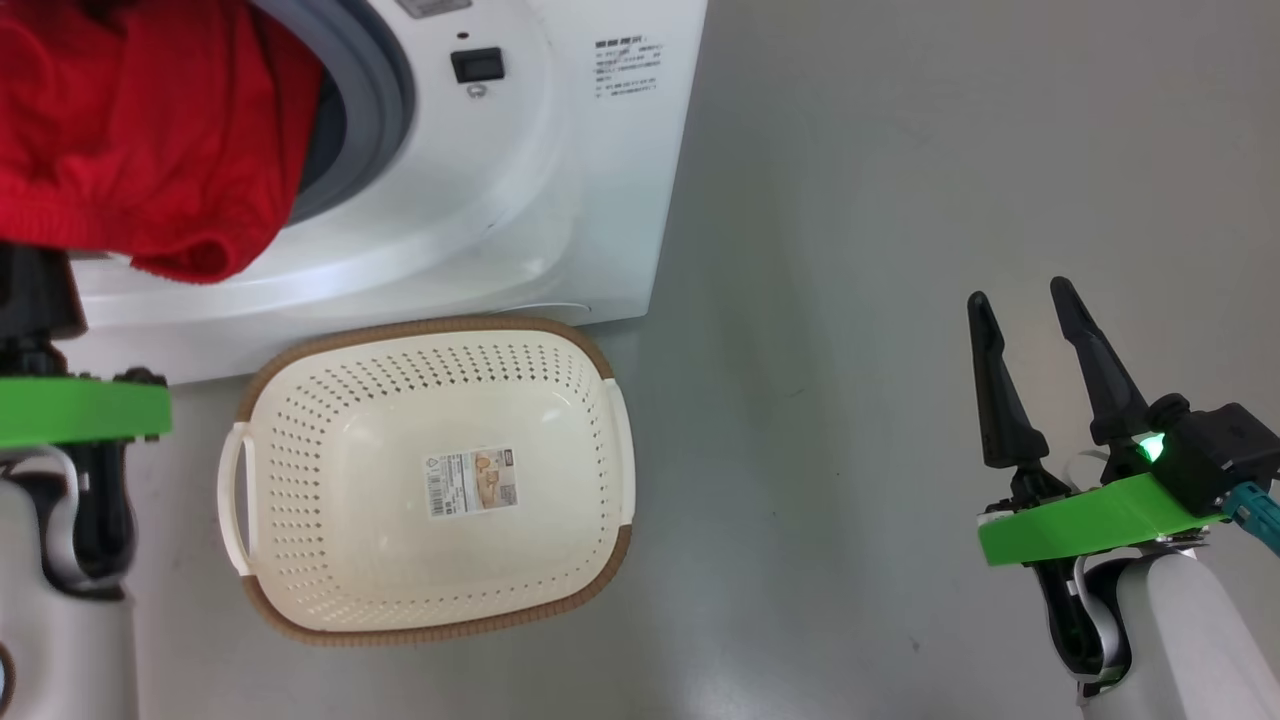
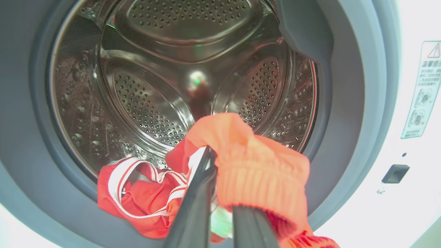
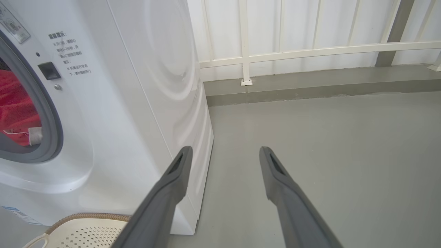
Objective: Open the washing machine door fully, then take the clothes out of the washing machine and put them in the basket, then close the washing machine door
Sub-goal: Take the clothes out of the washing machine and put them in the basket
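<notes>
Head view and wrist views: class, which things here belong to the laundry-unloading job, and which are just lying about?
Belong to the job: the clothes; the washing machine; the basket.
Just there: the white railing; the grey floor; the warning label on the washer's front.

A smooth grey floor [image 3: 327, 137] runs to a raised grey kerb [image 3: 310, 86] on the far side, backed by a white railing [image 3: 244, 41], with a grey post [image 3: 392, 34] far right.
</notes>
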Robot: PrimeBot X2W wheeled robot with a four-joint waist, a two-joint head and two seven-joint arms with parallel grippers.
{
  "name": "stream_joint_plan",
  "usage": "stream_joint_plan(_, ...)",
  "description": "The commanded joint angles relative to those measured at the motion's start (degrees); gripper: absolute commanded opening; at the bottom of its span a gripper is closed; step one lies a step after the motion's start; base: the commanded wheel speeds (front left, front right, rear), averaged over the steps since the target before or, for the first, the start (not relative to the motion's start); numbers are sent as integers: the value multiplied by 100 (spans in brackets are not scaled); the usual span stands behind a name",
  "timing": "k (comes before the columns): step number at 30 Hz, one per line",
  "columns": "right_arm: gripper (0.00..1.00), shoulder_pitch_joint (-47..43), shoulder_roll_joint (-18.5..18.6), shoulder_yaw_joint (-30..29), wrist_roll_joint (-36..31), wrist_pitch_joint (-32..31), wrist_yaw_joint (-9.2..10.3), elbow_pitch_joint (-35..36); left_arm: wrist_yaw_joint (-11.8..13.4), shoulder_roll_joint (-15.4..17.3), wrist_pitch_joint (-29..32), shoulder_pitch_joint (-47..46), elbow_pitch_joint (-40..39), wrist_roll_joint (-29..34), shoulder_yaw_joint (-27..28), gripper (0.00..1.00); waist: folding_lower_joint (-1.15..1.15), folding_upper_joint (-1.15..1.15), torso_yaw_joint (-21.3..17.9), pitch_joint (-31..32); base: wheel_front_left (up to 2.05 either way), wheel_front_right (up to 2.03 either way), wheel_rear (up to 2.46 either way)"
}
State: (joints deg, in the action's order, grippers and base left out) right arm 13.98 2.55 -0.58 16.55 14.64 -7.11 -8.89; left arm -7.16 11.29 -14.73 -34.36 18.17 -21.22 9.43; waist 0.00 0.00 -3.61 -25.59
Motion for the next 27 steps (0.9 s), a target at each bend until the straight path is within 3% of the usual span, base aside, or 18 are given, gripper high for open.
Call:
stream_joint_plan(1, 100, -114, 32, 111, -50, 36, -37, 121, -32, 169, -27, 174, -316, 45, 244, 0, 0, 0, 14, 5, 0, 0, 0)
stream_joint_plan(18, 100, -174, 32, 42, -73, 36, -37, 131, -33, -367, -27, 1316, -2540, 185, 649, 0, 0, 0, 116, 75, 0, 0, 0)
stream_joint_plan(27, 100, -190, 32, 82, -63, 36, -37, 111, -33, -459, -27, 1509, -2211, 189, 467, 0, 0, 0, 108, 80, 0, 0, 0)
